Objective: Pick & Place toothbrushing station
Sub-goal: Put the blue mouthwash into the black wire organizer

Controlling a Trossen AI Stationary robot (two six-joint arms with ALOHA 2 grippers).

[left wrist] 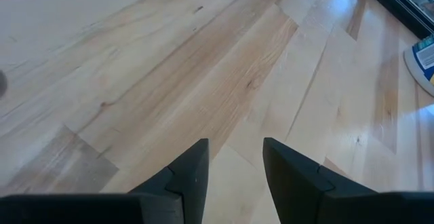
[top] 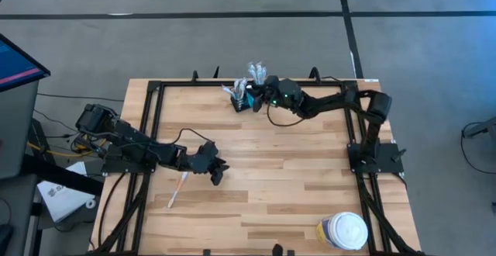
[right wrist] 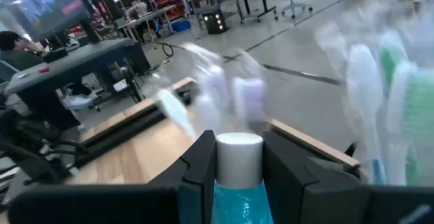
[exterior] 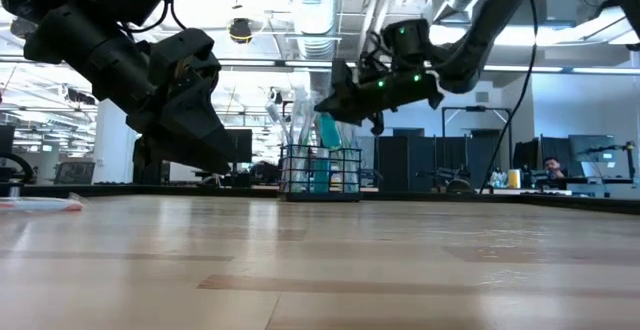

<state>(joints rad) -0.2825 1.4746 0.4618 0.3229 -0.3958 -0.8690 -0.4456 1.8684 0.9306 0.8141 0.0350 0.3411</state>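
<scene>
Two arms on the table, and the action is all at the far edge — the right gripper (top: 260,95) is up against the toothbrushing station (top: 242,98), a small black wire caddy standing upright by the table's far rail with toothbrushes (top: 256,71) poking out of its top. From the right wrist view its fingers (right wrist: 200,163) are clamped on a teal tube with a white cap (right wrist: 238,159), cap squeezed squarely between them, and in the low view that tube (exterior: 328,130) sits just above the caddy's open top. So the grip is on the tube, not on the caddy itself. The left gripper (top: 216,171) waits well away from the caddy, nearer the table's front, hovering over bare wood with jaws apart and nothing between them; a loose toothbrush (top: 177,190) lies just beside it. A white-lidded jar (top: 342,231) stands at the front edge, far from the caddy. My read on handling: the caddy looks light and stiff, but top-heavy with those brushes, so it would tip easily — a hold low on its wire rim seems safest. The tube looks smooth, likely slippery.
</scene>
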